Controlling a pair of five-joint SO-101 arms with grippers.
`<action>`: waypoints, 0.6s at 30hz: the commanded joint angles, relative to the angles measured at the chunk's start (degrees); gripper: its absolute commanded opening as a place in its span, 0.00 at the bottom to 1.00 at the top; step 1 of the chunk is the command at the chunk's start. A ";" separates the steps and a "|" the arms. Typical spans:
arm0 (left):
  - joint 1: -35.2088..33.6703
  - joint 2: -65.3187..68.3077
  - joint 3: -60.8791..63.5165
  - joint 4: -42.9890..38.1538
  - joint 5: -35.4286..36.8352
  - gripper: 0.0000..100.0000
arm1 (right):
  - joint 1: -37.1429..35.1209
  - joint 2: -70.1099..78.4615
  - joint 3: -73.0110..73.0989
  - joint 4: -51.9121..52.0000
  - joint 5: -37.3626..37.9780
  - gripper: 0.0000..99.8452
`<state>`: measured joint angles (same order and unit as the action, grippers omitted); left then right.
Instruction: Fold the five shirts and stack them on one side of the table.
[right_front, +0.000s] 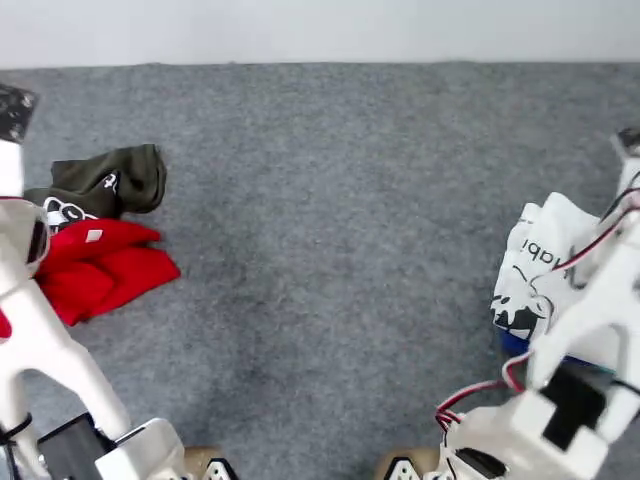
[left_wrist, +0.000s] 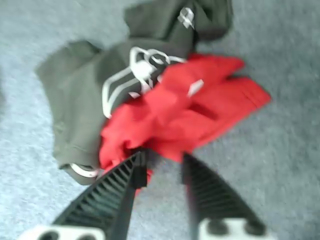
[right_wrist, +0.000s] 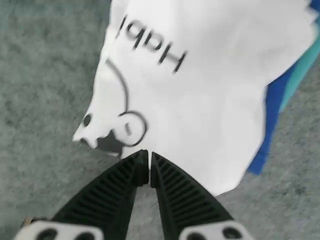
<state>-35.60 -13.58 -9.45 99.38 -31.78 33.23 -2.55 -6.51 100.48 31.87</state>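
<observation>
A crumpled red shirt (right_front: 105, 265) lies at the table's left side, overlapping a dark olive shirt (right_front: 105, 185) with a white print. In the left wrist view my left gripper (left_wrist: 162, 162) is partly open well above the near edge of the red shirt (left_wrist: 175, 110), the olive shirt (left_wrist: 85, 95) beyond it. At the right side a white printed shirt (right_front: 540, 265) lies on a blue shirt (right_front: 513, 343). My right gripper (right_wrist: 145, 159) is shut, its tips over the near edge of the white shirt (right_wrist: 200, 95). The blue shirt (right_wrist: 272, 107) and a teal layer peek out beside it.
Grey carpet-like cloth (right_front: 340, 220) covers the table, with a wide bare stretch between the two piles. The left arm's white body (right_front: 40, 340) and the right arm's body with red wires (right_front: 560, 400) stand at the front corners.
</observation>
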 joint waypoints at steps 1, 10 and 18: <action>-1.23 -1.32 0.48 0.18 -1.05 0.20 | -1.45 -9.54 12.13 2.33 0.26 0.01; -10.37 9.58 1.27 -11.96 -13.71 0.23 | -6.81 -24.04 31.91 2.24 0.18 0.01; -10.46 19.69 1.36 -18.20 -15.30 0.22 | -8.22 -25.98 33.14 2.24 0.18 0.01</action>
<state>-46.42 4.79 -7.69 83.56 -46.29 25.58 -26.46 27.08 100.48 31.78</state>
